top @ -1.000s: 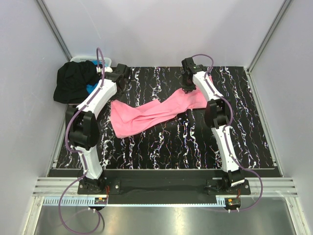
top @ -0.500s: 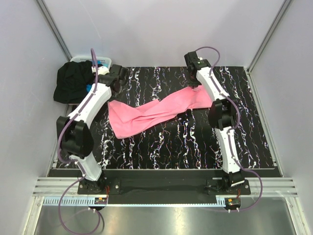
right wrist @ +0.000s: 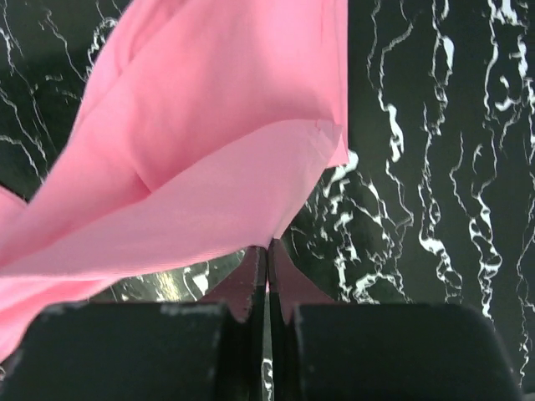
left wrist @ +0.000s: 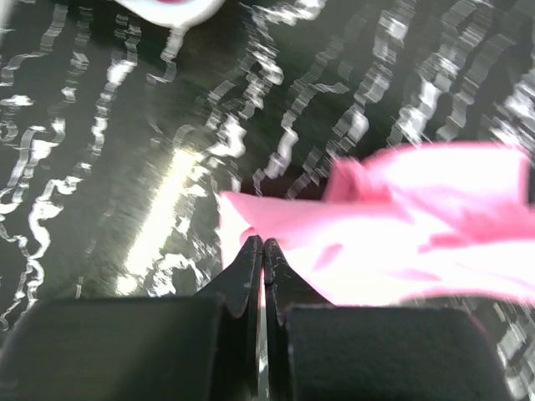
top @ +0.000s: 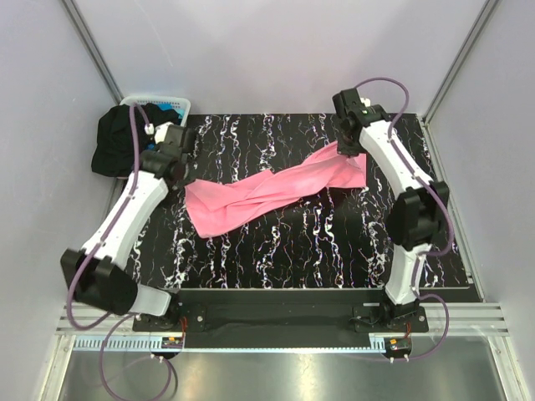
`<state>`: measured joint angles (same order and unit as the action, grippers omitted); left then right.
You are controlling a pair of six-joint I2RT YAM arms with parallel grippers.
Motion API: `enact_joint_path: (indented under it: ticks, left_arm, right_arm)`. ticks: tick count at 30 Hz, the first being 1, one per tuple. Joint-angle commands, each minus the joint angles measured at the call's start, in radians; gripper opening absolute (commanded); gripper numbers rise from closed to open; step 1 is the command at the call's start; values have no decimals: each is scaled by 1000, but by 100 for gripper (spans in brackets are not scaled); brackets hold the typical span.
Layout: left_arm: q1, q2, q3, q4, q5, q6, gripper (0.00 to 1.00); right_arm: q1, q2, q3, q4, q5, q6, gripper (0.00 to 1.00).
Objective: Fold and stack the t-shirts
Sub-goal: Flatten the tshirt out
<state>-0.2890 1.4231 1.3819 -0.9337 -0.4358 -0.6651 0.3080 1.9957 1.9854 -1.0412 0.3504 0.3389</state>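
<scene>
Twisted pink shirt [top: 266, 193], right gripper [right wrist: 267, 249] tight on its right end, left gripper [left wrist: 261, 245] clenched on its left corner.

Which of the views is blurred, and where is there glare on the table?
Left wrist view: motion blur smears the white veins of the table and the edges of the pink t-shirt; a glare streak lies beside the shirt. Right wrist view: sharp, with a glare patch beside the right gripper. Top view: sharp, evenly lit.
</scene>
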Motion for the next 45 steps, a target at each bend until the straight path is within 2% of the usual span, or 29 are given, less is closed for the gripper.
enact_joint_path:
  ticks: [1, 8, 13, 16, 19, 22, 23, 27, 36, 39, 43, 45]
  left_arm:
    - [-4, -131, -30, 82, 192, 79, 0]
    - [-4, -286, -86, 153, 520, 85, 0]
    - [-4, -332, -125, 167, 634, 53, 0]
    - [-6, -378, -136, 167, 626, 35, 0]
    - [-4, -440, -138, 158, 557, 16, 0]
    - [-4, -493, -103, 105, 439, 2, 0]
    - [-6, -504, -89, 75, 348, 1, 0]
    - [-4, -549, -17, 38, 249, 28, 0]
    - [-4, -608, 129, 35, 282, 159, 0]
    - [-4, -618, 218, 38, 322, 211, 0]
    - [-4, -642, 270, 75, 397, 266, 0]
    - [-4, -645, 289, 99, 405, 289, 0]
  right_arm:
    - [16, -187, -126, 66, 29, 32, 0]
    - [16, -330, -261, 72, 15, 45, 0]
    - [17, -382, -289, 61, 1, 45, 0]
    - [17, -423, -280, 38, 45, 42, 0]
    - [17, -492, -266, 20, 120, 35, 0]
    - [17, -578, -252, 12, 200, 16, 0]
    - [19, -598, -246, 9, 237, 11, 0]
    - [17, -704, -218, 7, 259, -11, 0]
    - [17, -880, -228, 50, 144, -81, 0]
    - [16, -931, -186, 56, 61, -116, 0]
    - [17, -985, -160, 99, -106, -136, 0]
    - [17, -995, -142, 101, -134, -132, 0]
